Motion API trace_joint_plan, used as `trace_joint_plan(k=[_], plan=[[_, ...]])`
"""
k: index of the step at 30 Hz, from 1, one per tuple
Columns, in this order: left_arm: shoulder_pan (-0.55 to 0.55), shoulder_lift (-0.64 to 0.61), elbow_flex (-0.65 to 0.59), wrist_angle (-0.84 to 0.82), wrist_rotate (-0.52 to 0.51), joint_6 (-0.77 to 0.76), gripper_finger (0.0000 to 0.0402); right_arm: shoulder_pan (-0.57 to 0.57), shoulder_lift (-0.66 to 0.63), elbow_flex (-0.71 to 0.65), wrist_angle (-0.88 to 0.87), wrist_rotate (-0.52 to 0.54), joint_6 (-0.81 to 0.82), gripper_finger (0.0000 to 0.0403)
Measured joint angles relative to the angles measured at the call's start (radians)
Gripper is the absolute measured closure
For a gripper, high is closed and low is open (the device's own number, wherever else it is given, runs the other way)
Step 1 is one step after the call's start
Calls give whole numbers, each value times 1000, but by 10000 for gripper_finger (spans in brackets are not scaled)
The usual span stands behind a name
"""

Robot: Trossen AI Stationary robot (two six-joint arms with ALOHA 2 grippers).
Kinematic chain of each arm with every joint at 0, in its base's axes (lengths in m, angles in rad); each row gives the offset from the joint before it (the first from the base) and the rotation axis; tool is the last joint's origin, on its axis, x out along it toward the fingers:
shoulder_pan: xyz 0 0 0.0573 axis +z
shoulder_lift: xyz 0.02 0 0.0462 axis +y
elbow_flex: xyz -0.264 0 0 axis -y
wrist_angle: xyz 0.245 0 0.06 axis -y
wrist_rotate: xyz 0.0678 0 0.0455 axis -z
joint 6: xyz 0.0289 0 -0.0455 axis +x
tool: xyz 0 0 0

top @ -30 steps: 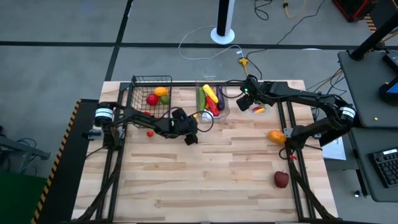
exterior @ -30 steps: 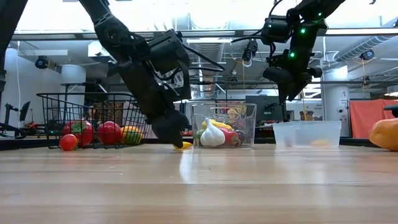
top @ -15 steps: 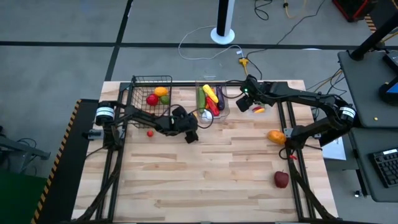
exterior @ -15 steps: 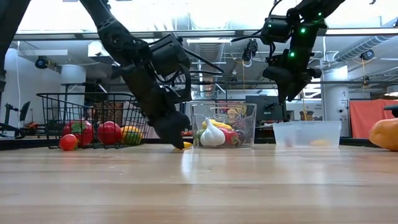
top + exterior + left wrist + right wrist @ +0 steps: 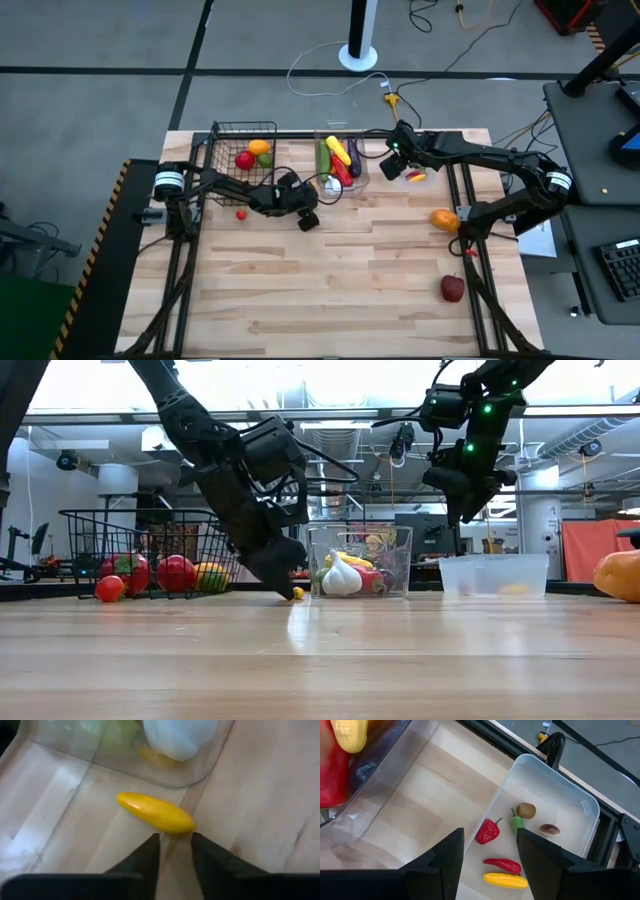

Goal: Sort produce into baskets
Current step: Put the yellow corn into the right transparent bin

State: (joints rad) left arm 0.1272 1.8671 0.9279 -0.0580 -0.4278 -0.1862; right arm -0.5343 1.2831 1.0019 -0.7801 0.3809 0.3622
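The table (image 5: 330, 270) is light striped wood. A yellow pepper (image 5: 155, 813) lies on it. The black wire basket (image 5: 243, 152) holds red tomatoes (image 5: 176, 573). A white garlic (image 5: 341, 576) sits in the clear bin (image 5: 360, 560).

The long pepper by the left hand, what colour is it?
Yellow pepper, clearest in the left wrist view.

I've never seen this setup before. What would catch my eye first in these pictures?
Probably the left gripper, low on the table beside the taller clear bin, its fingers at one end of a small yellow pepper. Next, the right gripper hovering open over the shallow bin of little peppers. Then the bright produce in the black wire basket.
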Motion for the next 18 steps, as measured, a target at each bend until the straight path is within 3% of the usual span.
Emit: trace_joint_plan(k=[4, 6, 12, 18], plan=[[0, 0, -1, -5, 0, -6, 378, 0, 0, 0, 0, -20, -7, 227], [-2, 0, -1, -7, 8, -8, 395, 0, 0, 0, 0, -23, -12, 227], [-29, -5, -1, -24, 94, 1, 396, 7, 0, 0, 1, -23, -15, 227], [-86, -19, 0, -59, 116, 19, 401, 39, 0, 0, 1, -23, -22, 227]])
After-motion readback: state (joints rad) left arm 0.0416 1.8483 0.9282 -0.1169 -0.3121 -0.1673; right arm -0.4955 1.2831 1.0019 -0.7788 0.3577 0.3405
